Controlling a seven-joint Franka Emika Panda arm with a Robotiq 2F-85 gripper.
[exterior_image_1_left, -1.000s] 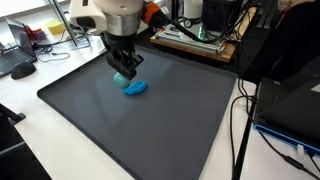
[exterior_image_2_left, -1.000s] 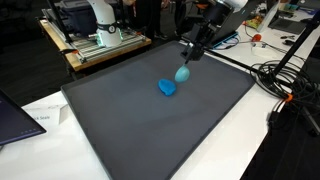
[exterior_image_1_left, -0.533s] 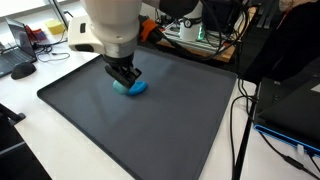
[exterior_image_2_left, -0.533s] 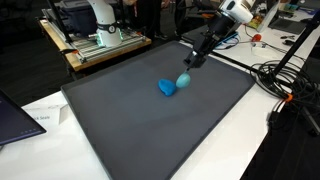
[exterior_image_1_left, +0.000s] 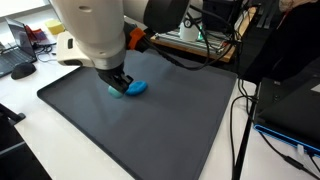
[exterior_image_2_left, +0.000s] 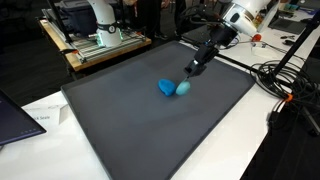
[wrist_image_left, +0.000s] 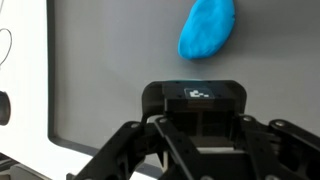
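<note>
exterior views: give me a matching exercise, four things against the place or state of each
Things: 1 gripper; 2 teal lump; 3 blue lump; 4 grey mat.
States: a lying free on the mat; b spread over the white table; c half open; d gripped, beside the blue lump.
Pairs: 1c, 2d, 3a, 4b.

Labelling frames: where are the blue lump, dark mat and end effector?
blue lump (wrist_image_left: 207, 28), wrist view, its middle.
dark mat (exterior_image_2_left: 140, 130), an exterior view, bare surface.
end effector (exterior_image_2_left: 190, 71), an exterior view, between fingertips.
</note>
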